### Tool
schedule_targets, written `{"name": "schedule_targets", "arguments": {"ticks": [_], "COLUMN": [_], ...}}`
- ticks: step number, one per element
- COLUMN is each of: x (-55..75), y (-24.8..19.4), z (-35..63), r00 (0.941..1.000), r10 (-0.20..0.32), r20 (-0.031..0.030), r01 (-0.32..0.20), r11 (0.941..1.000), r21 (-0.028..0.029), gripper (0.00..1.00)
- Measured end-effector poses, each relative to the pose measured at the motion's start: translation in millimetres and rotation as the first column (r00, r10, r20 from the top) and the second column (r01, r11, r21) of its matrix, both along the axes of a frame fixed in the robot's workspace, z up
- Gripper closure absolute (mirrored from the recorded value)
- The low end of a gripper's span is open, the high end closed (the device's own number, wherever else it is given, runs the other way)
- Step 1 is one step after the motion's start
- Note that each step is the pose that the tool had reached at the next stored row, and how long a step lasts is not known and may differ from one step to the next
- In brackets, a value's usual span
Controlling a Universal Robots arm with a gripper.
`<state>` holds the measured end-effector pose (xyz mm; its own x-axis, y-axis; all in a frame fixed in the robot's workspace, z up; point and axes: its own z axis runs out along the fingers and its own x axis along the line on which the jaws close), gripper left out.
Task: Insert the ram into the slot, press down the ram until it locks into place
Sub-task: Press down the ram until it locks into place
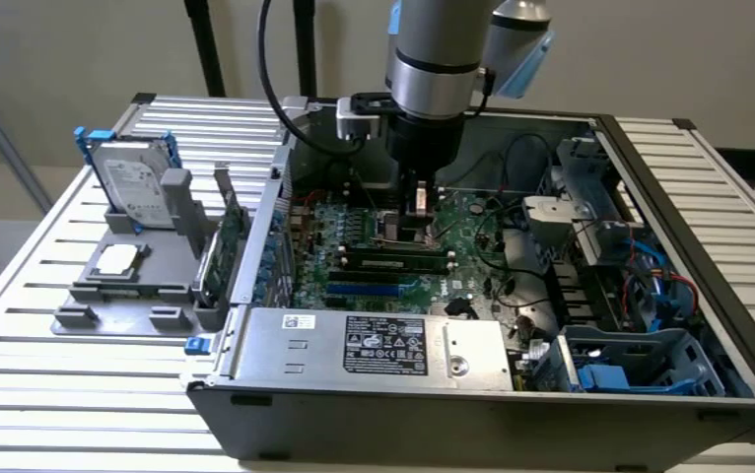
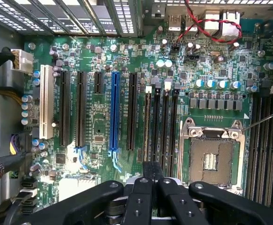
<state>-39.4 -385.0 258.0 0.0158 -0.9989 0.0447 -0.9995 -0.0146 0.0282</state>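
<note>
Hand (image 2: 151, 187), black, fingers together gripping nothing, poised over long black memory slot (image 2: 147, 154) on green motherboard (image 2: 99, 126).

The surface (image 1: 35, 325) is a bench of pale metal slats running across the exterior view. Two things rest directly on it. At about nine o'clock sits a grey plastic holder (image 1: 121, 281) — a hard drive (image 1: 134, 182) stands upright in its far end under a blue bracket, and a small square chip (image 1: 117, 258) lies flat on its base. From the centre out toward three o'clock stands an open computer case (image 1: 483, 409), its side panel off — the near wall runs along six o'clock. Bare slats show at eleven o'clock and at the far three o'clock edge.
</note>
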Motion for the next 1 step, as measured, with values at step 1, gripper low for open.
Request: {"name": "schedule_targets", "arguments": {"ticks": [1], "x": [0.0], "y": [0.0], "z": [0.0], "r00": [1.0], "r10": [0.0], "r20": [0.0], "r01": [0.0], "r11": [1.0], "r21": [0.0], "gripper": [0.89]}}
